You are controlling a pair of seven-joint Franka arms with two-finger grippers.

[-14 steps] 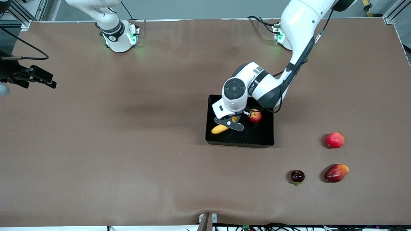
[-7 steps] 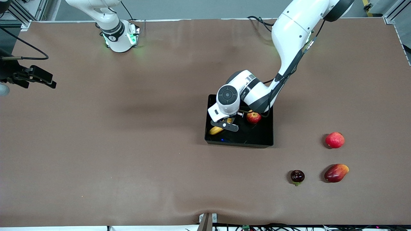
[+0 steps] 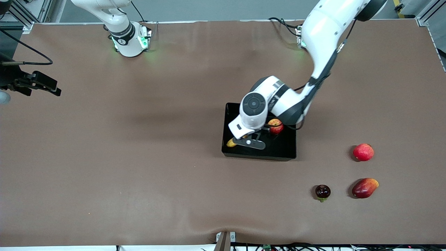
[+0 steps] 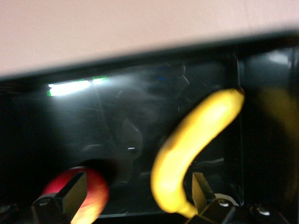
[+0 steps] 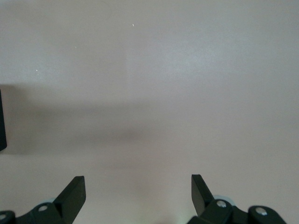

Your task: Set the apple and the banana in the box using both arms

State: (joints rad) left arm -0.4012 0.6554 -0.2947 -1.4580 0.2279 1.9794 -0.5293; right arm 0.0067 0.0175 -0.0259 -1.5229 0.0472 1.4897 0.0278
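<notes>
The black box [image 3: 278, 153] sits mid-table, and its floor fills the left wrist view [image 4: 70, 130]. The apple [image 3: 276, 127] lies in it toward the left arm's end and also shows in the left wrist view [image 4: 96, 186]. The banana [image 3: 230, 143] lies in the box beside the apple, mostly hidden under the left hand; the left wrist view shows it whole [image 4: 196, 140]. My left gripper [image 3: 249, 143] is open low over the box, holding nothing, apple by one finger, banana's end by the other [image 4: 138, 184]. My right gripper [image 5: 138, 184] is open and empty over bare table.
Three other fruits lie toward the left arm's end, nearer the front camera than the box: a pinkish-red round fruit [image 3: 363, 152], an oval red-orange mango-like fruit [image 3: 364, 188] and a small dark purple fruit [image 3: 323, 191]. Brown cloth covers the table.
The left hand swung within the box, first toward the right arm's end, then back and lower, now covering most of the banana. The box has shifted slightly. The apple stays put.
</notes>
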